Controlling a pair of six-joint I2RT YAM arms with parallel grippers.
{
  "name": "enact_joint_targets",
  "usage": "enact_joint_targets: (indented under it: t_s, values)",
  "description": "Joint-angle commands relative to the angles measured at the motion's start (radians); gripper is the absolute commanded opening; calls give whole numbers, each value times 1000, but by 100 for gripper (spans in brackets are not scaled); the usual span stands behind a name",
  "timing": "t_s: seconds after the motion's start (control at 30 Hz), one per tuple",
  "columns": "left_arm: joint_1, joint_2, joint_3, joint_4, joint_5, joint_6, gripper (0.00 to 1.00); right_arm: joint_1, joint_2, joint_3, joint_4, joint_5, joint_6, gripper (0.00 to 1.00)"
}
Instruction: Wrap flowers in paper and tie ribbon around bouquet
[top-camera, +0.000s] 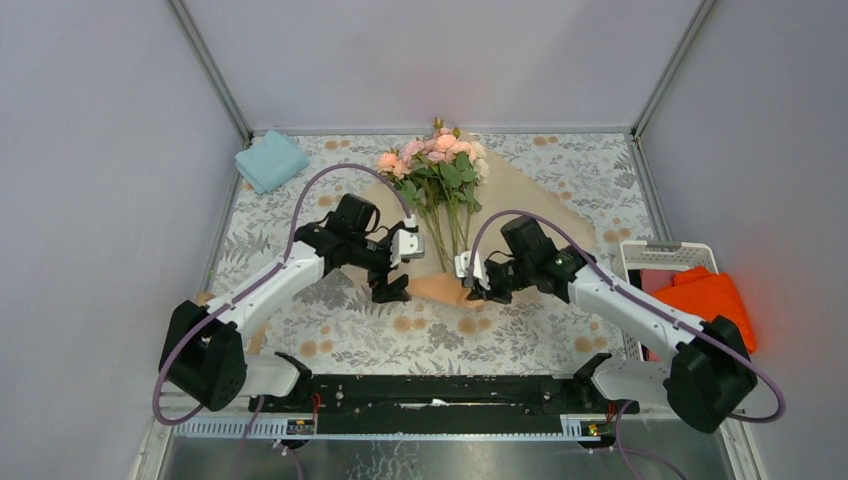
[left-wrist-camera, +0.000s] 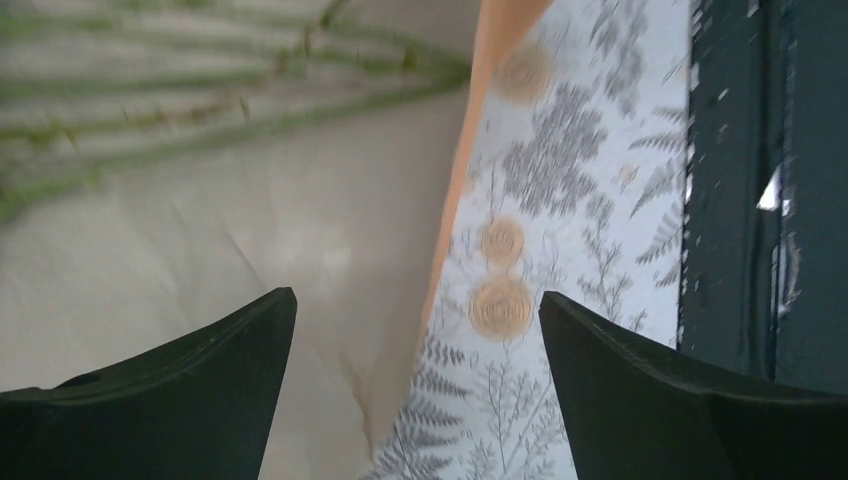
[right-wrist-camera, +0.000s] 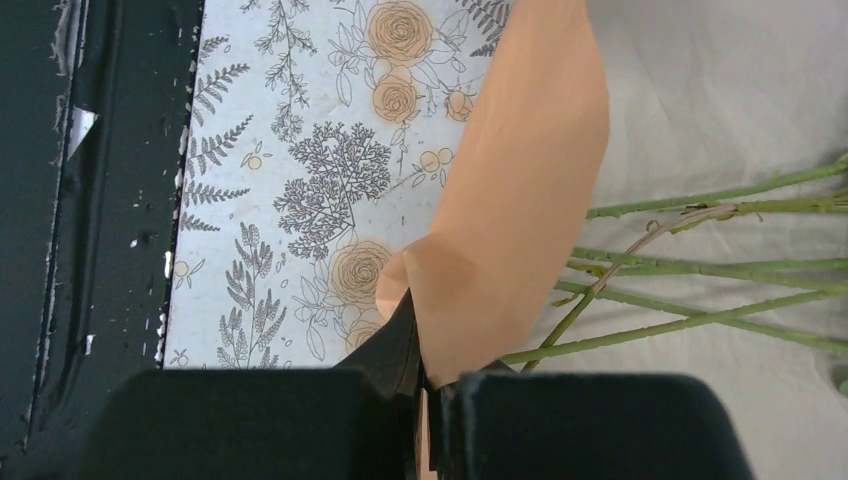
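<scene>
A table (top-camera: 330, 335) with a fern-and-rose patterned cover is noted, walled on three sides by grey panels. The paper (top-camera: 535, 205) is spread on the middle of the table, pale face up, with its peach face shown where the near edge is turned over. The left arm (top-camera: 285, 272) and the right arm (top-camera: 625, 298) are extended from the near edge and are angled inward toward that near edge of the paper. The flowers (top-camera: 437, 158) are laid on the paper with the blooms toward the far side and the stems (top-camera: 445, 225) pointing toward the arms. A white basket (top-camera: 668, 250) is set at the right edge of the table, with an orange cloth (top-camera: 715, 302) draped over its near end. A folded blue cloth (top-camera: 271, 160) is placed at the far left corner, well apart from the paper. In the right wrist view, the right jaws are closed on the turned-over peach flap (right-wrist-camera: 515, 190), just beside the stem ends (right-wrist-camera: 700, 270). In the left wrist view, the left jaws are spread wide, nothing is held, and the paper's edge (left-wrist-camera: 445, 250) is seen between them, over the table (left-wrist-camera: 570, 170).
</scene>
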Motion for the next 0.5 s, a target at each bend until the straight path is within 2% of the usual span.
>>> enact_joint_targets:
  t_s: [0.0, 0.13, 0.2, 0.3, 0.37, 0.4, 0.43, 0.47]
  values:
    - [-63, 11, 76, 9, 150, -35, 99, 8, 71, 103, -156, -74, -97, 0]
    - [-102, 90, 59, 184, 124, -157, 99, 7, 66, 111, -163, -56, -105, 0]
    - [-113, 128, 66, 231, 131, -205, 92, 7, 65, 114, -174, -47, -102, 0]
    - [-122, 153, 76, 233, 186, -225, 67, 7, 64, 121, -183, -37, -99, 1]
    - [-122, 147, 63, 233, 229, -223, 42, 7, 63, 120, -177, -34, -93, 3]
    - [-122, 142, 57, 235, 244, -232, 21, 8, 65, 121, -175, -32, -86, 6]
    - [-122, 134, 49, 247, 244, -254, 3, 8, 67, 124, -173, -27, -73, 13]
    - [-121, 125, 35, 272, 227, -291, 0, 6, 69, 130, -168, -17, -49, 25]
